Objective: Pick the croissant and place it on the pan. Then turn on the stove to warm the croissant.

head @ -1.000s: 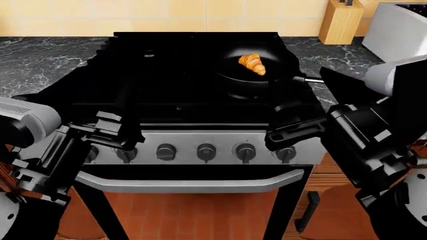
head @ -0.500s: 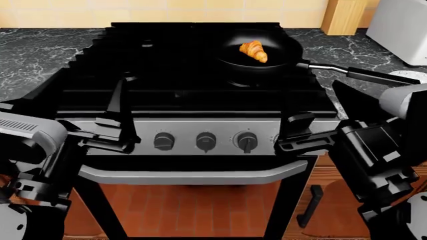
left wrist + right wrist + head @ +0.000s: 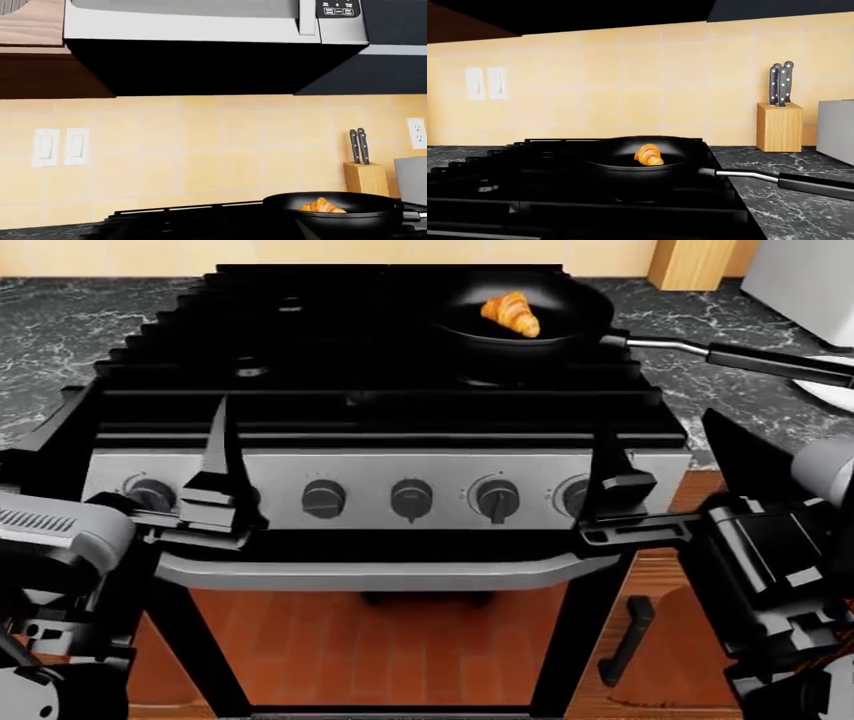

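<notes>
The golden croissant lies in the black pan on the stove's back right burner, with the pan handle pointing right. It also shows as the croissant in the pan, and as the croissant in the pan. The stove has round knobs on its steel front. My left gripper is open and empty at the front left corner. My right gripper is open and empty at the front right corner, one finger beside the rightmost knob.
The oven handle bar runs below the knobs. A knife block and a white toaster stand on the marble counter to the right. A white plate edge shows by the pan handle. A microwave hangs above.
The head view has tilted down and the stove front fills more of it. Both grippers have sunk to knob level at the stove's front corners. The croissant stays in the pan.
</notes>
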